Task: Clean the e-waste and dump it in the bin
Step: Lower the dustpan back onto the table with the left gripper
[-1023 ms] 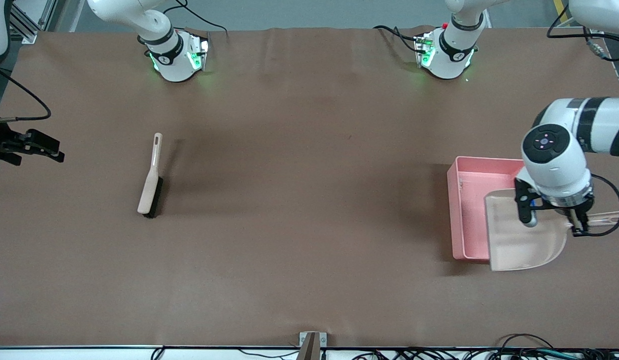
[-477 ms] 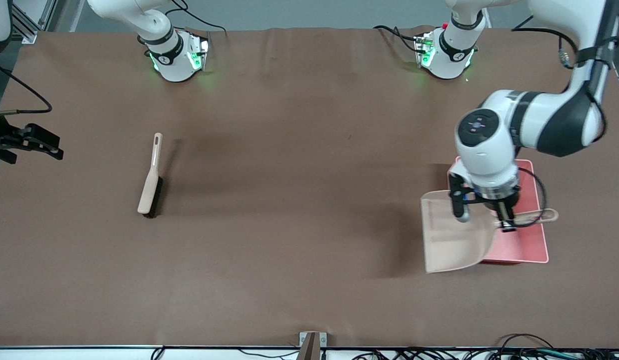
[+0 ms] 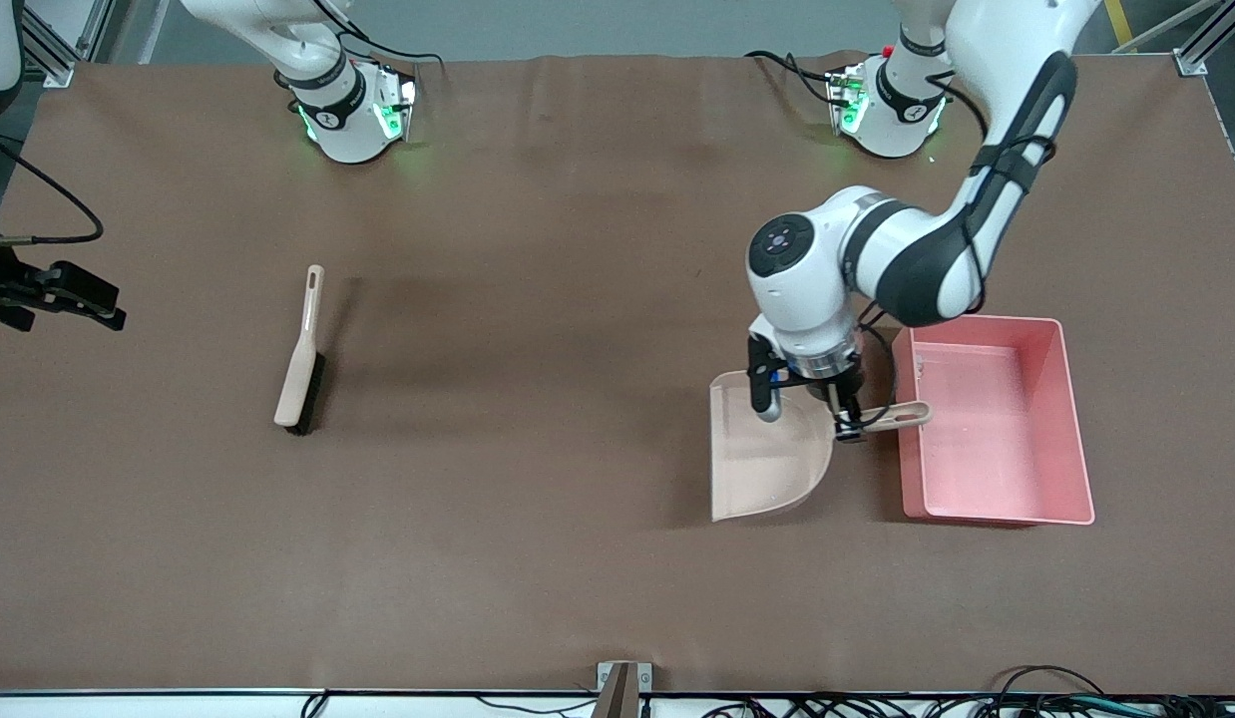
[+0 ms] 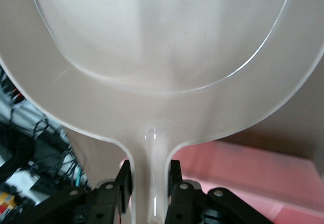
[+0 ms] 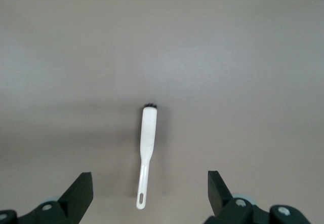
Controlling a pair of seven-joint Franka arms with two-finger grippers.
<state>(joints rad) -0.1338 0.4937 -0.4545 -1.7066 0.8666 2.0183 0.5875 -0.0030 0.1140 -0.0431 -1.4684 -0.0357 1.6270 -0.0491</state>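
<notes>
A wide brown table [image 3: 578, 499] carries the scene. The large pink rectangular plastic bin [image 3: 1071, 419] with tall sides sits at the left arm's end of the table, just beside the left gripper [image 3: 845, 424], which hangs over the table next to the bin's wall. Its jaws are clamped narrow on the slim handle of a beige plastic dustpan [image 3: 757, 469], the pan spreading out ahead of the fingertips [image 4: 124, 181]; from the wrist, the pink tub shows past the handle. A beige-handled hand brush with black bristles [image 3: 300, 364] lies well apart, toward the right arm's end. The right gripper [image 5: 149, 193] waits over that end of the table, jaws spread wide and holding nothing, the brush lying below and ahead of them. The e-waste cannot be made out in any view.
</notes>
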